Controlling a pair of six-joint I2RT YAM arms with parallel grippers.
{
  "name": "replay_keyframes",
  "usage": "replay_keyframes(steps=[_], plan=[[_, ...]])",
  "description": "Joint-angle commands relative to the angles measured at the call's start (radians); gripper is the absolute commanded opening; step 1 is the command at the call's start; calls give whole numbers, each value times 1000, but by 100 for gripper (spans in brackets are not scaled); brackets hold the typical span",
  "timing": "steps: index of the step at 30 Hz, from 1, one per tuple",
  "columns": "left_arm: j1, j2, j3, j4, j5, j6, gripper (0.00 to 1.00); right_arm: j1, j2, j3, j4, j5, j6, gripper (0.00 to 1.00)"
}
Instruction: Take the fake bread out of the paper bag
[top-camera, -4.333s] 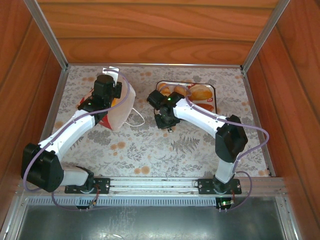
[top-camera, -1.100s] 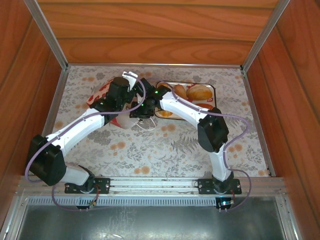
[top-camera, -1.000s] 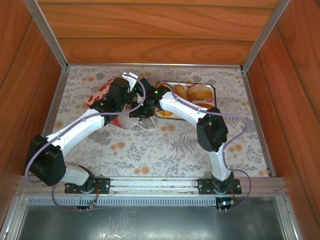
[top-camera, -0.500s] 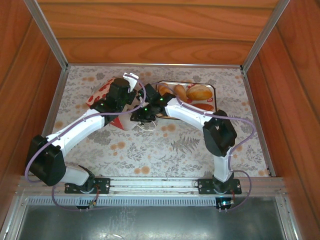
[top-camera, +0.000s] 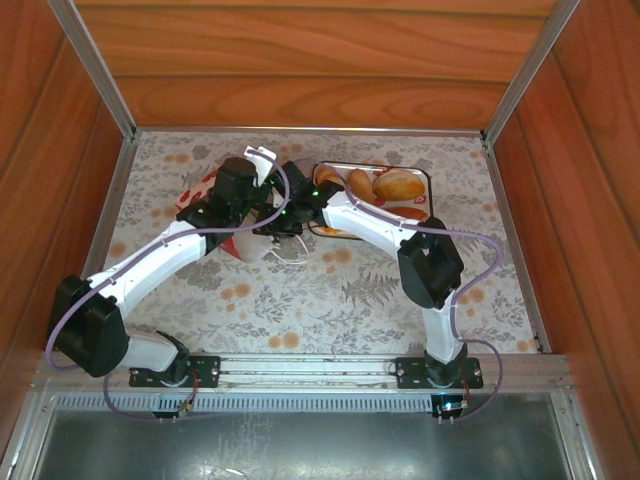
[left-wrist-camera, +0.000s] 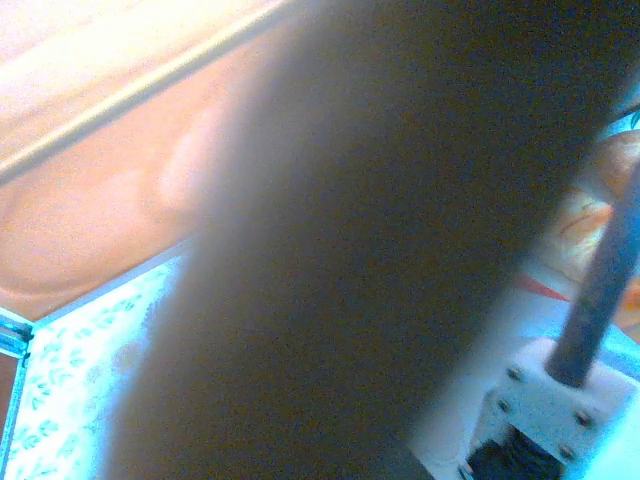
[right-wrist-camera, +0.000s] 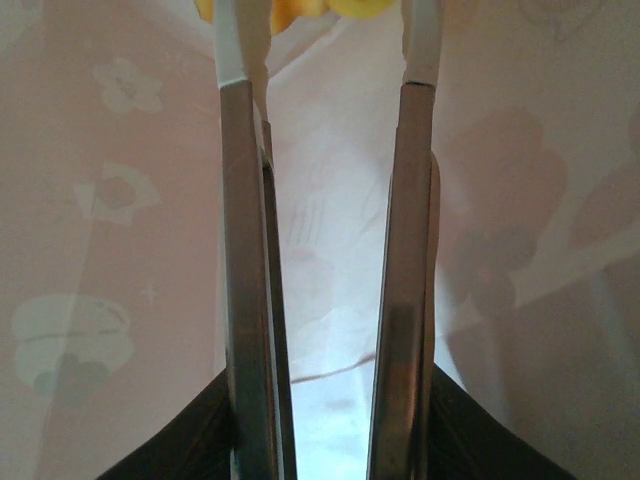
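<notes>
The paper bag (top-camera: 205, 188), white with a red heart band, lies tipped on the table with its mouth toward the tray. My left gripper (top-camera: 258, 196) is at the bag's upper rim and shut on it; a white cord handle (top-camera: 262, 152) loops below. My right gripper (top-camera: 277, 217) reaches into the mouth. In the right wrist view its fingers (right-wrist-camera: 245, 250) stand a narrow gap apart inside the white bag (right-wrist-camera: 330, 250), with a yellow piece of fake bread (right-wrist-camera: 350, 6) just beyond the tips. Several more pieces of fake bread (top-camera: 400, 186) lie on the tray.
The white tray (top-camera: 427, 180) sits right of the bag, close behind the right arm's forearm. Wooden walls and metal rails enclose the floral table (top-camera: 330, 300). A dark blurred shape (left-wrist-camera: 380, 250) sits right in front of the left wrist camera, with the tray's bread (left-wrist-camera: 615, 190) at its right edge.
In the last second the right gripper drew back a little from the bag's mouth, then pushed in again. The left gripper kept its hold on the rim.
</notes>
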Motion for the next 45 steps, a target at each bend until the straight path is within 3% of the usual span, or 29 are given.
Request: replay_keyframes(steps=[1,9,14,31,45], plan=[[-6,-30,-13,27,37,-9,0,14,32,40,-35,44,-13,41],[-6,-28,-12,27,41,-11,0,23,70,87,-92,91,-20,43],[-6,-10,-4,27,12,-18,0,32,44,19,21,16,-21,43],[13,-20,7,27,-38,-63,0,62,-45,-138,99,16,-9,40],[24,-32,0,27,16,-67,0,73,-81,-174,100,53,-9,39]])
